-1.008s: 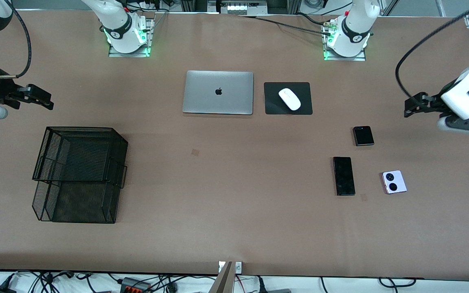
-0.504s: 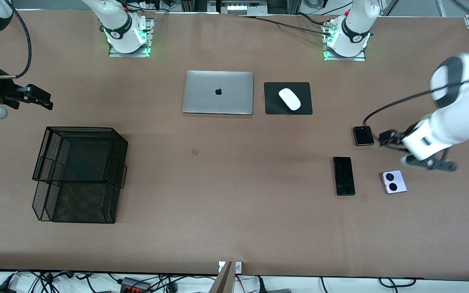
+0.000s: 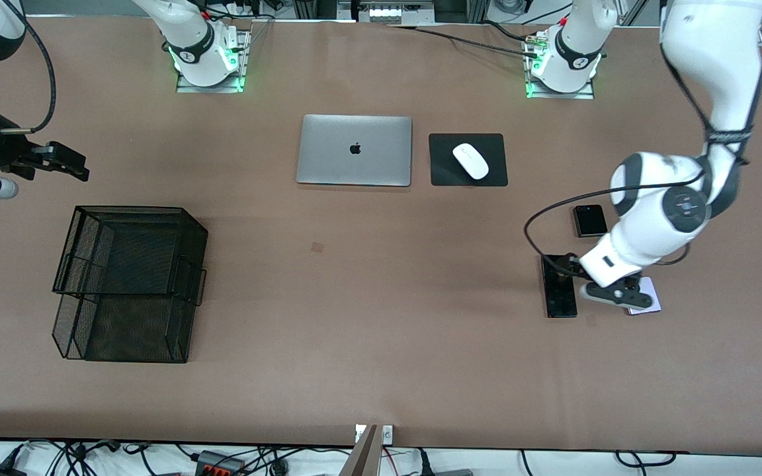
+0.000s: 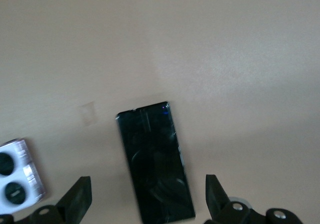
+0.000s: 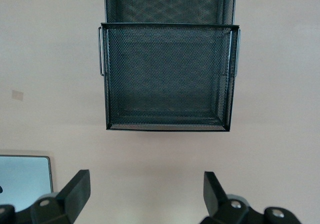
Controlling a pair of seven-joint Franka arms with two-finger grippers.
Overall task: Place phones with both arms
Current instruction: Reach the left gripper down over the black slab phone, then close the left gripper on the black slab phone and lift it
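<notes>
Brown worktop (image 3: 381,344): matte, flat, carries all three phones, none yet moved
Slab phone (image 3: 559,291): glossy black glass, long, flat on worktop
Black flip phone (image 3: 591,220): squarish, farther from camera than slab
Lilac flip phone (image 3: 649,301): pale, two lenses, beside slab
Left gripper (image 3: 563,264): over slab phone, fingers (image 4: 77,196) wide, empty
Right gripper (image 3: 67,165): waiting, fingers wide, empty
Mesh tray stack (image 3: 126,281): black wire, empty; judged destination

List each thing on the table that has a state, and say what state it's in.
Laptop: lid shut, lying flat.
Slab phone: flat, screen dark, not gripped.
Black flip phone: folded shut, flat.
Lilac flip phone: folded shut, lenses up.
Mouse: resting on its pad.
Mesh trays: stacked, empty.
Left claw: open, over the slab phone.
Right claw: open, empty, waiting near the trays.
</notes>
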